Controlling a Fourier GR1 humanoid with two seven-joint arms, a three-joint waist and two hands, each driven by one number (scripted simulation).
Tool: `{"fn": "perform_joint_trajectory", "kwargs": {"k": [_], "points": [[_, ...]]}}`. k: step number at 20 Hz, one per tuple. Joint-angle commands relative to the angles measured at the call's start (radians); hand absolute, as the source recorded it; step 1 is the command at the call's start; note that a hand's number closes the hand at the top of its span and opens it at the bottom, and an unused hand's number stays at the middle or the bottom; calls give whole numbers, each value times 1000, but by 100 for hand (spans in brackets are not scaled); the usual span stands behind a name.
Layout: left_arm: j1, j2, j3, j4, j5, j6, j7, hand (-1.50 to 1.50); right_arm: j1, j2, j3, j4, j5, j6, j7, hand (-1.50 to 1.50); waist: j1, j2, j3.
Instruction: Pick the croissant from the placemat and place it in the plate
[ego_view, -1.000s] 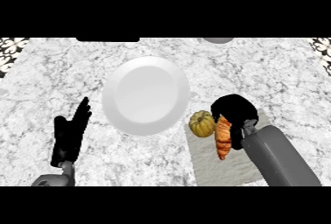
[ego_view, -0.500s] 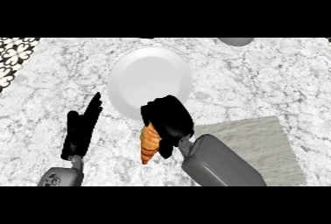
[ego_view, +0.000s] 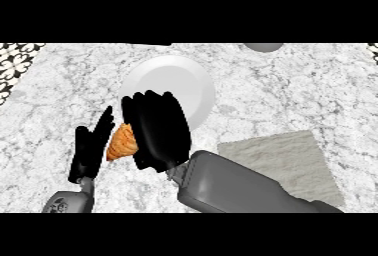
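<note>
Nearest the lower edge, the right forearm (ego_view: 236, 187) comes in as a broad grey block, slanting up and to the left across the marbled worktop (ego_view: 295, 90). Just beside it on the right lies the grey placemat (ego_view: 284, 160) (nothing shows on its visible part). At the lower left, the left robot hand (ego_view: 90, 150) rests with its fingers straight and pointing up, holding nothing. Between the two hands is the croissant (ego_view: 122, 143), orange-brown, held against the right robot hand (ego_view: 159, 132), whose dark fingers curl round it and hide its right side. Beyond, the fingertips of that hand overlap the near rim of the white plate (ego_view: 181, 82); the croissant sits short of the plate.
</note>
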Motion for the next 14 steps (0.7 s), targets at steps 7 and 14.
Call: {"fn": "perform_joint_trajectory", "kwargs": {"k": [7, 14], "points": [[-13, -7, 21, -3, -22, 38, 7, 0, -223, 2, 16, 266, -149, -209, 111, 150, -44, 2, 0], [59, 16, 22, -46, -1, -8, -23, 0, -346, 2, -3, 512, -307, -234, 41, 150, -21, 6, 0]]}}
